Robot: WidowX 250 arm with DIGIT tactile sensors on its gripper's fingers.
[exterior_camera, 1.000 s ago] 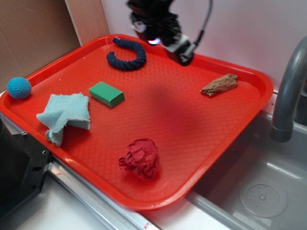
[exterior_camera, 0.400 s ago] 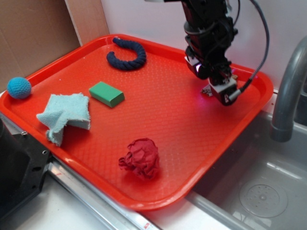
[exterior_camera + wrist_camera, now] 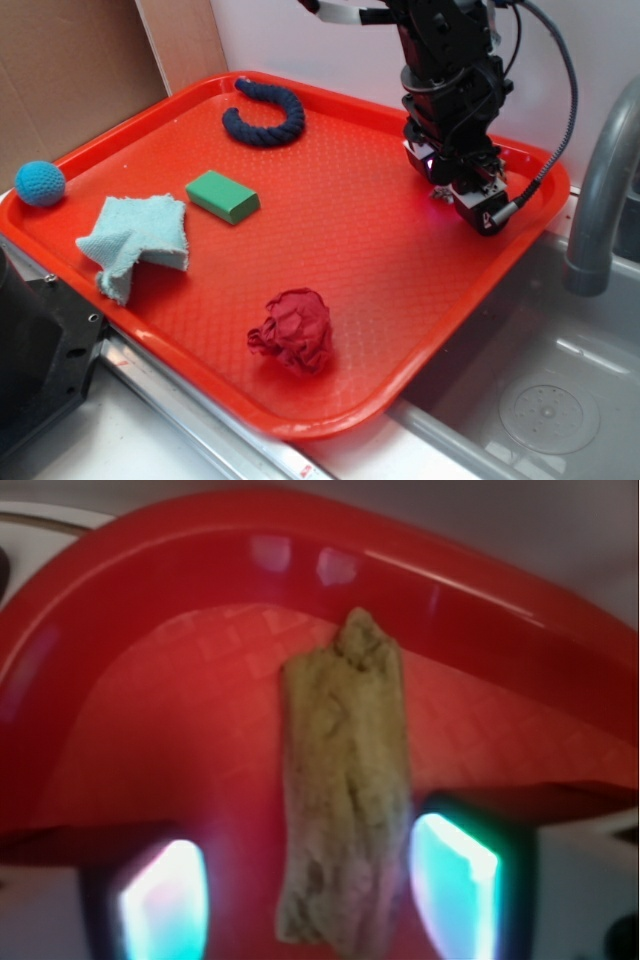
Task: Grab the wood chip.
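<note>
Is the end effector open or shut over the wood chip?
Open. In the wrist view both fingers stand apart either side of the wood chip, which lies flat on the red tray.

Wood chip [image 3: 345,790] between pincer [image 3: 320,900] fingers, on tray [image 3: 150,680].

The claw [image 3: 468,195] points down, its fingers [image 3: 160,900] spread apart.

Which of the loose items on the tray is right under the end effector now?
The wood chip: the wrist view shows it lying between the fingers of the end effector. The green block, paper ball, cloth and rope ring lie well away.
</note>
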